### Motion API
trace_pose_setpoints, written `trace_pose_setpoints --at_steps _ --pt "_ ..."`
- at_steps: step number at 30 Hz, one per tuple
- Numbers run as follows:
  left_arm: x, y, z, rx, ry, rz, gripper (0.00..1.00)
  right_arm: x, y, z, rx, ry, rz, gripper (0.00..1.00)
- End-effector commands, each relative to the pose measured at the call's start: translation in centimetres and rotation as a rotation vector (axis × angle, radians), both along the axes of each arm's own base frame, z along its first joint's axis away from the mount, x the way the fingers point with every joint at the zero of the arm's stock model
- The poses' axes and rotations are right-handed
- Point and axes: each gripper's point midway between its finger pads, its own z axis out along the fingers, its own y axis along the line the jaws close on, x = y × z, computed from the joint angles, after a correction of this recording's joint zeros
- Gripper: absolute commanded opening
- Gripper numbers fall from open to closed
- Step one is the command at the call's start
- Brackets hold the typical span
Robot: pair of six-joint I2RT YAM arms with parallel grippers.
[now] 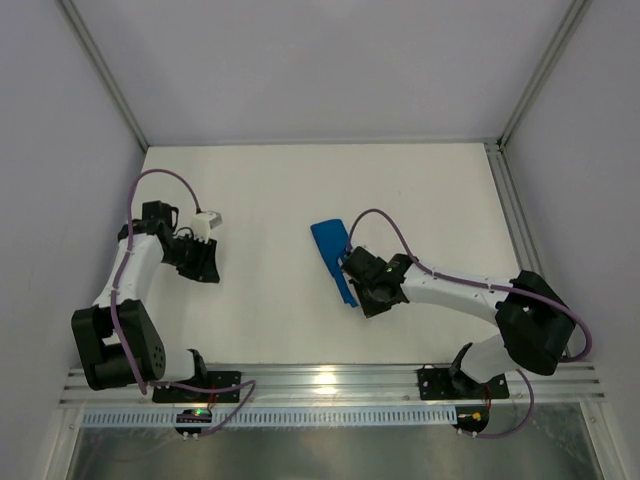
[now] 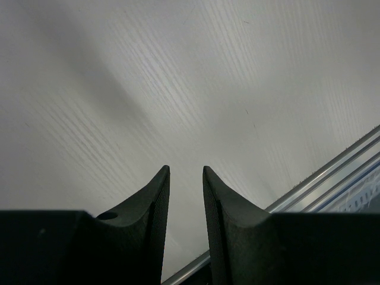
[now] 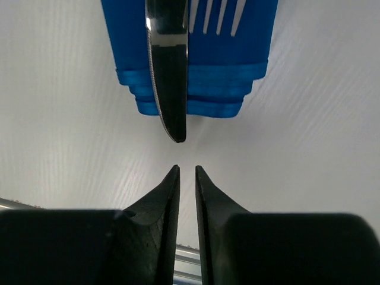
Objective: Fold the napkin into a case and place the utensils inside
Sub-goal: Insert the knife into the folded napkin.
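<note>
1. Bright blue folded cloth case [image 3: 196, 89] lies mid-table. The slim silver knife [image 3: 168, 71] and silver fork [image 3: 206, 9] lie on it side by side, and the knife tip overhangs its stepped end.
2. Right gripper [image 3: 184, 167] sits just short of the knife tip, jaws narrowly apart and empty.
3. Left gripper [image 2: 186, 168] is well apart, with a narrow gap and empty.
4. White table [image 1: 300, 180], pale walls.

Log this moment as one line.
knife tip past case edge | fork on case | right gripper empty, slightly open, facing knife | left gripper empty, over table

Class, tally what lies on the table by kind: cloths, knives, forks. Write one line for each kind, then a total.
Blue folded cloth: 1
Knife: 1
Fork: 1
Total: 3
</note>
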Motion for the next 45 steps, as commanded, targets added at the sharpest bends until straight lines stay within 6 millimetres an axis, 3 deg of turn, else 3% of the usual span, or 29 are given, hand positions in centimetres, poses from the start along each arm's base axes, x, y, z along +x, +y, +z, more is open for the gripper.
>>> trace_pose_setpoints --at_steps 1,6,16,24,30,34,38,42,45 --pt "0.4 -0.1 0.6 -0.013 -0.030 -0.005 0.30 -0.5 0.7 0.3 0.084 -0.004 -0.065 0.18" --pt "0.4 0.0 0.5 -0.010 -0.031 -0.002 0.30 -1.3 1.1 -1.1 0.106 0.043 -0.064 0.13" --pt "0.5 0.2 0.6 0.004 -0.033 -0.001 0.30 0.5 2.0 -3.0 0.079 0.011 -0.067 0.06" --pt "0.4 0.2 0.6 0.003 -0.034 -0.002 0.30 2.2 2.0 -2.6 -0.006 -0.025 -0.033 0.04" --pt "0.6 0.3 0.6 0.010 -0.037 0.003 0.31 2.4 2.9 -0.6 0.018 -0.031 0.031 0.04" --pt "1.0 1.0 0.4 0.048 -0.048 0.020 0.32 1.9 3.2 2.8 0.039 -0.059 0.106 0.12" --pt "1.7 2.1 0.5 0.108 -0.082 0.049 0.39 2.8 3.2 5.7 0.052 -0.136 0.119 0.28" --pt "2.3 2.3 1.2 0.117 -0.112 0.063 0.45 4.4 3.2 5.3 0.039 -0.153 0.121 0.32" --pt "2.7 2.3 1.7 0.114 -0.123 0.072 0.55 5.2 3.4 4.0 0.018 -0.145 0.132 0.35"
